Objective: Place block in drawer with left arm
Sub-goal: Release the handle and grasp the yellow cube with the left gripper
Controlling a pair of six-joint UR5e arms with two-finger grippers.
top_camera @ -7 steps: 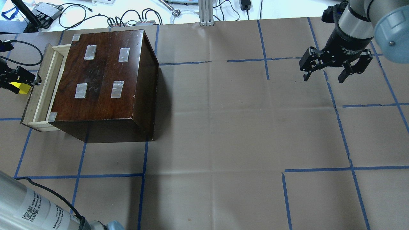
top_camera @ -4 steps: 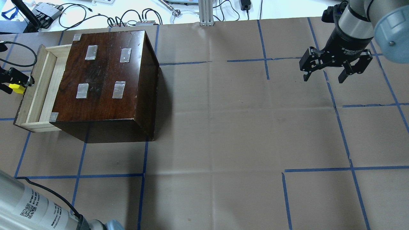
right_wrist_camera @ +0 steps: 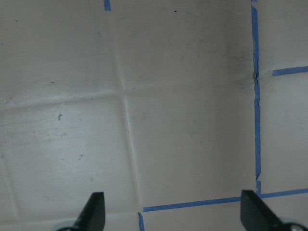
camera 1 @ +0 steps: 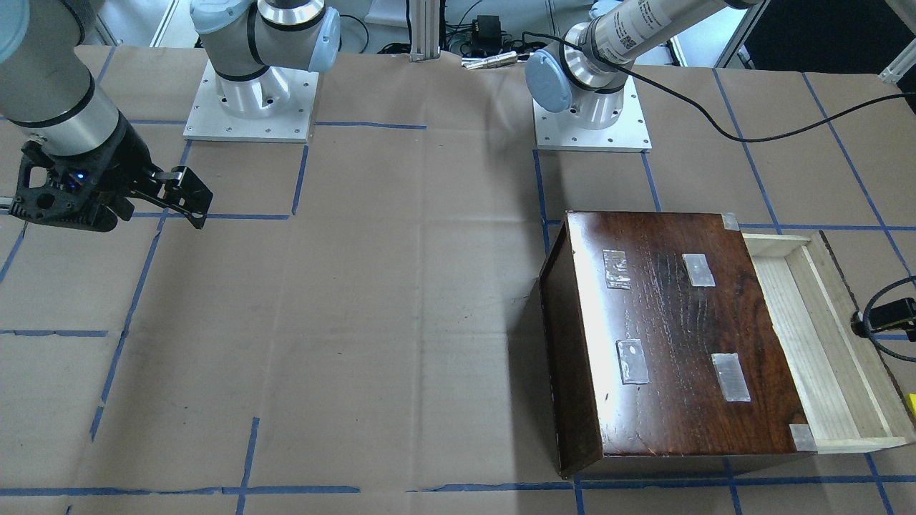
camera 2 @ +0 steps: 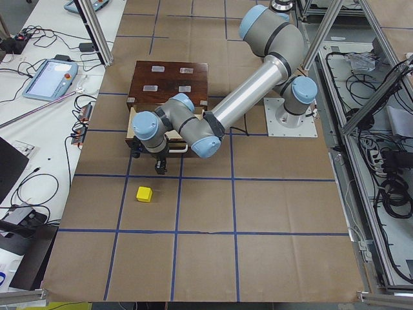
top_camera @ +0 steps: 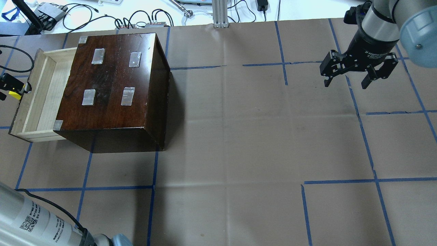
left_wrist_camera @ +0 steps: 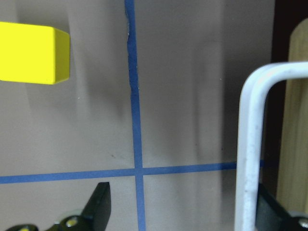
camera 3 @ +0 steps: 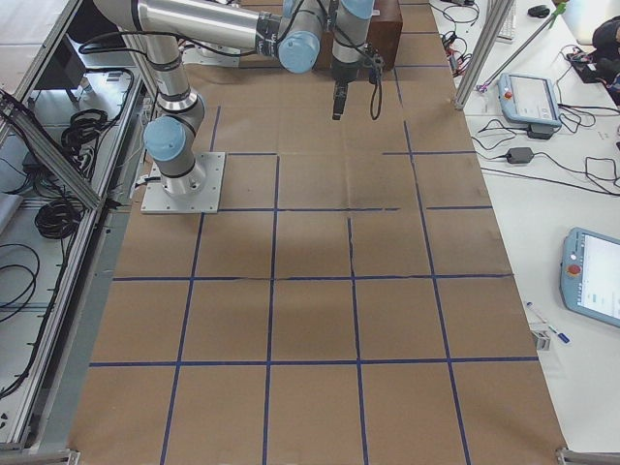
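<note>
The yellow block (camera 2: 144, 194) lies on the paper-covered table, outside the drawer and held by nothing; it also shows in the left wrist view (left_wrist_camera: 33, 53) and at the overhead view's left edge (top_camera: 15, 94). The pale wood drawer (top_camera: 41, 92) stands pulled out of the dark cabinet (top_camera: 109, 82). My left gripper (left_wrist_camera: 183, 211) is open, its fingers straddling the drawer's white loop handle (left_wrist_camera: 248, 144), which sits beside one finger. It shows at the overhead's left edge (top_camera: 6, 89). My right gripper (top_camera: 346, 82) is open and empty, far off at the back right.
Tape patches dot the cabinet top (camera 1: 673, 329). Blue tape lines cross the brown paper. Cables and boxes (top_camera: 51, 12) lie beyond the table's far edge. The left arm's black cable (camera 1: 876, 318) loops by the drawer front. The block sits just outside the drawer front.
The drawer has slid further out of the cabinet, to the view's left, and my left gripper has moved left with it. The right arm has not moved.
</note>
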